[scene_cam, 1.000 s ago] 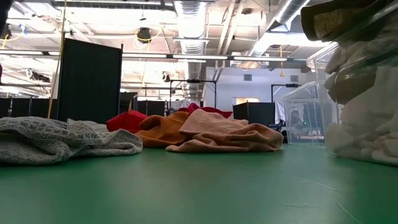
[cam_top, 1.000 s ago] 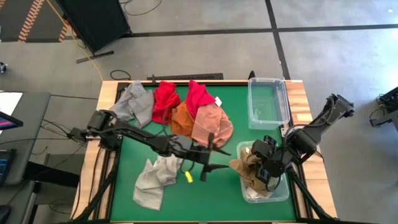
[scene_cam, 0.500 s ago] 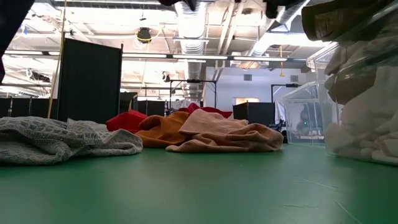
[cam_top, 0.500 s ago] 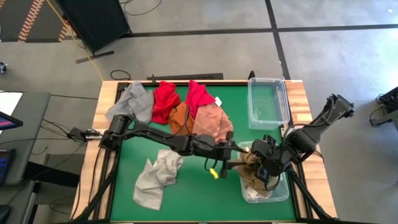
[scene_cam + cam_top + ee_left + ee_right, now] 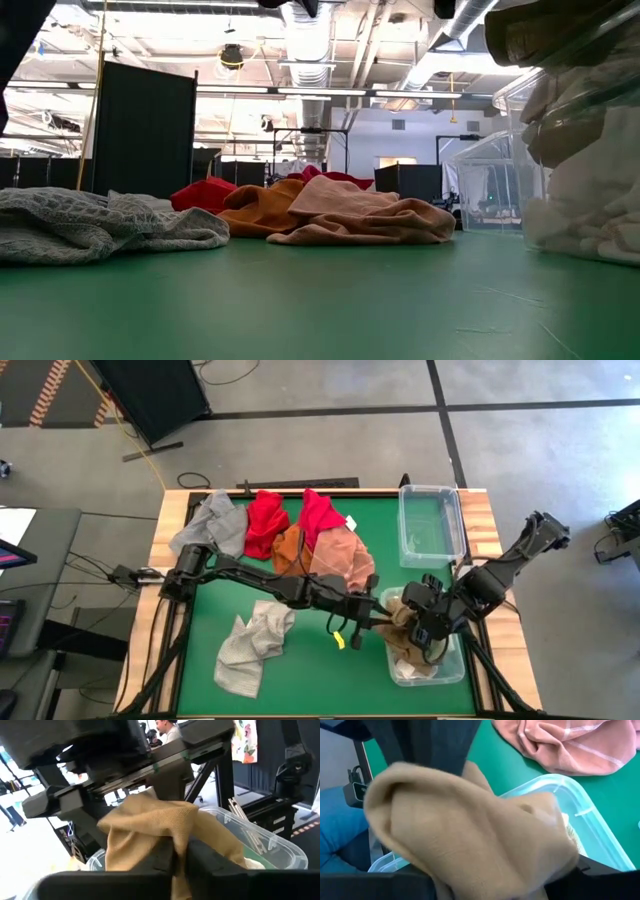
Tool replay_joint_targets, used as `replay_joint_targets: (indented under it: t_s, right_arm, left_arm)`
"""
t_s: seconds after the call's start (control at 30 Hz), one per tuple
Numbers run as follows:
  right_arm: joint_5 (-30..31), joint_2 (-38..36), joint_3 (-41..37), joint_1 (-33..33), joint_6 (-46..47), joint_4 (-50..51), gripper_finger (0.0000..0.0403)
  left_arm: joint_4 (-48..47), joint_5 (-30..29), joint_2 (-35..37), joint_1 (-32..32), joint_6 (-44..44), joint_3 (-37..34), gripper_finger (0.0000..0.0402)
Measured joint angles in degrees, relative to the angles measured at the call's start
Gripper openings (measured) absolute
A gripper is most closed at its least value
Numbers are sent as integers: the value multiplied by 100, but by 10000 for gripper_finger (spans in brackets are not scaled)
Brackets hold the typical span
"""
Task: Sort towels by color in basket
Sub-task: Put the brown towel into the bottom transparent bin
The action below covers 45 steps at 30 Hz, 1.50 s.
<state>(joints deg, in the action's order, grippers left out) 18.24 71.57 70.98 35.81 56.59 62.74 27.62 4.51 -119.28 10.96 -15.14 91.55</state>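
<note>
The left hand (image 5: 383, 615) is reaching across the green tabletop (image 5: 300, 670) to the clear bin (image 5: 455, 670), its fingers (image 5: 165, 857) pinching closed on the tan towel (image 5: 165, 822). That towel is draping down on both sides of the fingertips, bunched, with no clear long axis. The right hand (image 5: 425, 630) is hovering over the same bin just beyond, jaws part open, the tan towel (image 5: 470, 835) held up between them. Behind the left hand, the pink towel (image 5: 340, 560) is sitting crumpled.

Right tool (image 5: 432, 622) fingers behind tan towel (image 5: 470, 830)
</note>
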Motion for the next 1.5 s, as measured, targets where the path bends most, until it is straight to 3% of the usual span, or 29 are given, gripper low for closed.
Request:
replay_joint_targets:
  t_s: [0.4, 0.83, 0.97, 1.3, 1.5]
  right_arm:
    - [-34, 0, 306, 201, -267, 37, 249]
    - [28, 146, 531, 592, -306, -15, 242]
    - [117, 361, 527, 577, -453, 3, 202]
    - [-133, 1094, 525, 488, -500, 773, 23]
    - [-373, 1423, 510, 506, -54, 1083, 38]
  left_arm:
    - [-717, -2, -217, -173, -148, -7, 2]
    - [-336, 99, -624, -256, -2, 70, 1]
    - [-362, 103, -621, -256, -6, 70, 0]
    - [-384, 169, -621, -256, -11, 70, 5]
    - [-691, 173, -482, -248, -76, 68, 70]
